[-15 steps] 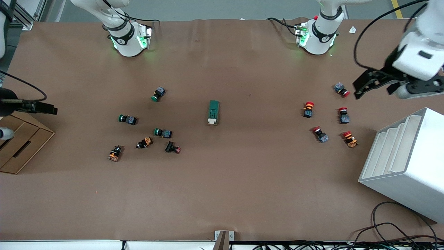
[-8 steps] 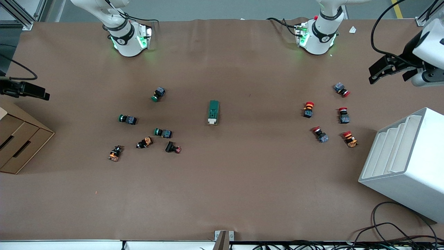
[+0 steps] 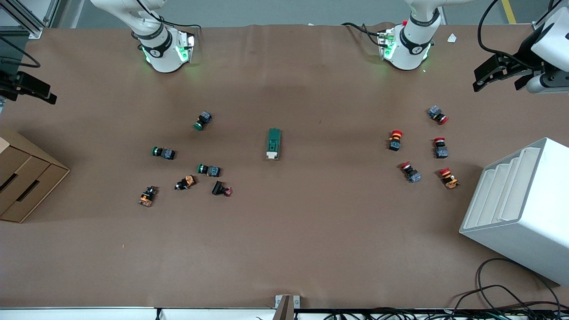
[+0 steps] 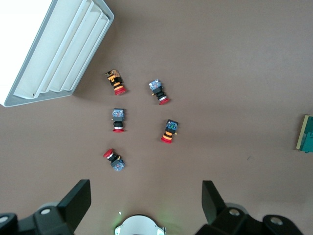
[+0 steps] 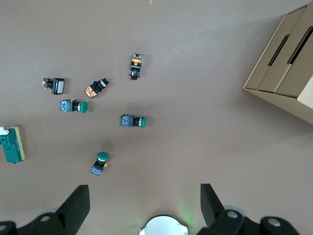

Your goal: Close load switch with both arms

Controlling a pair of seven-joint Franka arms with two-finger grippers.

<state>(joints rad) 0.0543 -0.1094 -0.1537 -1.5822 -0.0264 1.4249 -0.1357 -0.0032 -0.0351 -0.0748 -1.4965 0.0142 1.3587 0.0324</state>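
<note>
The load switch (image 3: 274, 143), a dark-green block with a cream lever end, lies flat at the table's middle, its cream end toward the front camera. It shows at the edge of the left wrist view (image 4: 306, 133) and of the right wrist view (image 5: 12, 144). My left gripper (image 3: 498, 84) is open and empty, high over the left arm's end of the table. My right gripper (image 3: 31, 89) is open and empty, high over the right arm's end. Both are well away from the switch. Their open fingers frame the wrist views (image 4: 146, 193) (image 5: 144, 196).
Several red-capped push buttons (image 3: 395, 139) lie toward the left arm's end, beside a white stepped rack (image 3: 520, 209). Several green-capped and orange push buttons (image 3: 209, 170) lie toward the right arm's end, near a cardboard box (image 3: 26, 182). Cables (image 3: 502, 293) trail by the rack.
Both grippers have drawn outward toward their own ends of the table and toward the bases' side. The switch and the buttons have not moved.
</note>
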